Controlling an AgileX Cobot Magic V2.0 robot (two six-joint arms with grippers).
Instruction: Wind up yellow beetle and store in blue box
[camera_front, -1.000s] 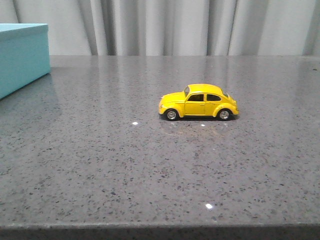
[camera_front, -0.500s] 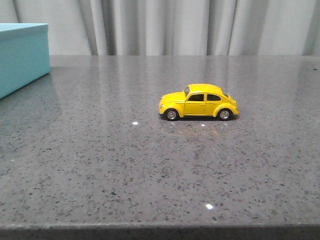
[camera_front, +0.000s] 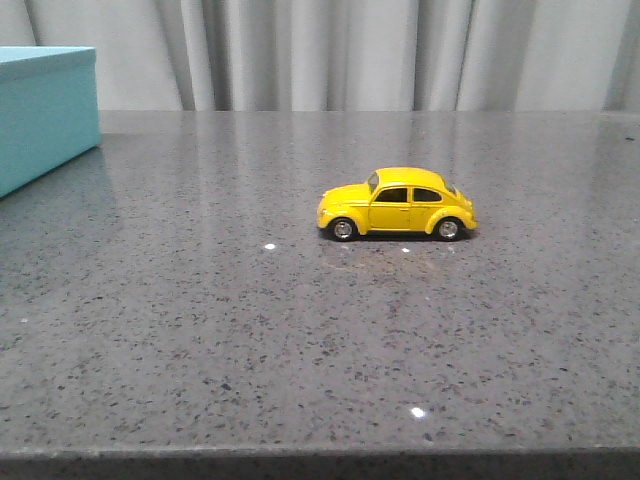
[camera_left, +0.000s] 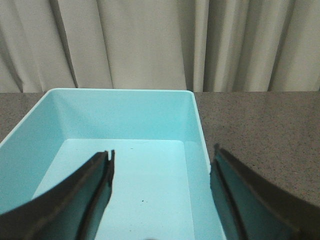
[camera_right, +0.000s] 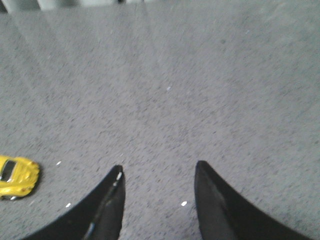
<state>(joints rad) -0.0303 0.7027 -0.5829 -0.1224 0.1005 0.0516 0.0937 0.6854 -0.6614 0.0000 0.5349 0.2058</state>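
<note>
The yellow beetle (camera_front: 397, 205) stands on its wheels near the middle of the grey speckled table, side on, nose to the left. Part of it also shows in the right wrist view (camera_right: 16, 176). The blue box (camera_front: 42, 110) stands at the far left of the table. In the left wrist view it (camera_left: 120, 115) is open-topped and empty. My left gripper (camera_left: 161, 155) is open and empty, above the box. My right gripper (camera_right: 157, 170) is open and empty above bare table, apart from the car. Neither gripper shows in the front view.
The grey stone table (camera_front: 300, 340) runs to a front edge at the bottom of the front view. Grey curtains (camera_front: 350, 50) hang behind the table.
</note>
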